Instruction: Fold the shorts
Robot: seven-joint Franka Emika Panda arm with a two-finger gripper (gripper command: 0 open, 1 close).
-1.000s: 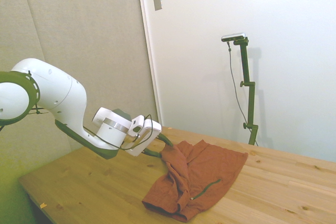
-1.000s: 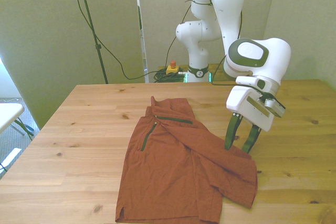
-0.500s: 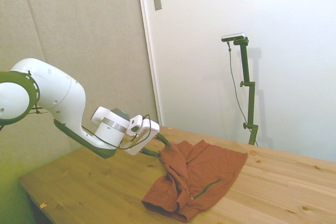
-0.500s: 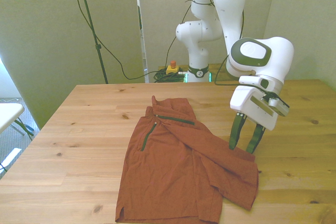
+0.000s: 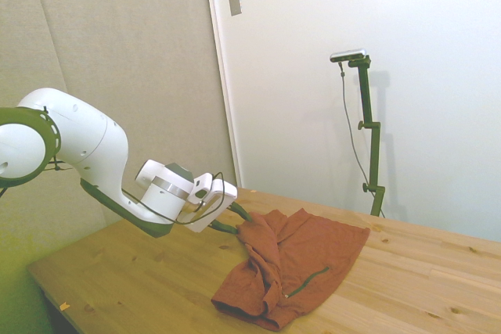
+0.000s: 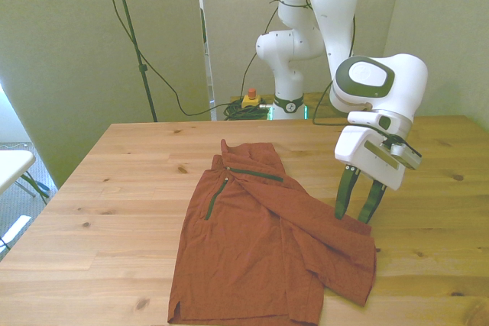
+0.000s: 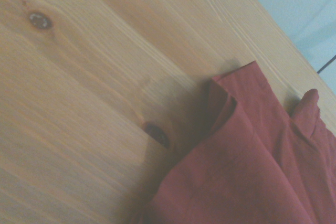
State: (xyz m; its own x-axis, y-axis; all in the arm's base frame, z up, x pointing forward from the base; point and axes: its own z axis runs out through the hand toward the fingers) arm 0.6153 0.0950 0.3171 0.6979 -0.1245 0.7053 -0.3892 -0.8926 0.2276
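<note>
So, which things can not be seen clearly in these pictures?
- Gripper contact with the shorts: unclear in the front view; the side view hides the fingertips behind fabric.
- Shorts' far leg: side view, hidden by a raised fold.
- Wrist view: blurred, shorts cut by the frame edge.

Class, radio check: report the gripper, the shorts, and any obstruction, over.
Gripper open, fingertips at the shorts' edge on the front view's right. Shorts partly folded, flat on the table. Nothing in the way.

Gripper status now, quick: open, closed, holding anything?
Gripper: open, fingers spread, holding nothing. Its tips sit at the edge of the shorts on the front view's right; actual contact cannot be told.
</note>
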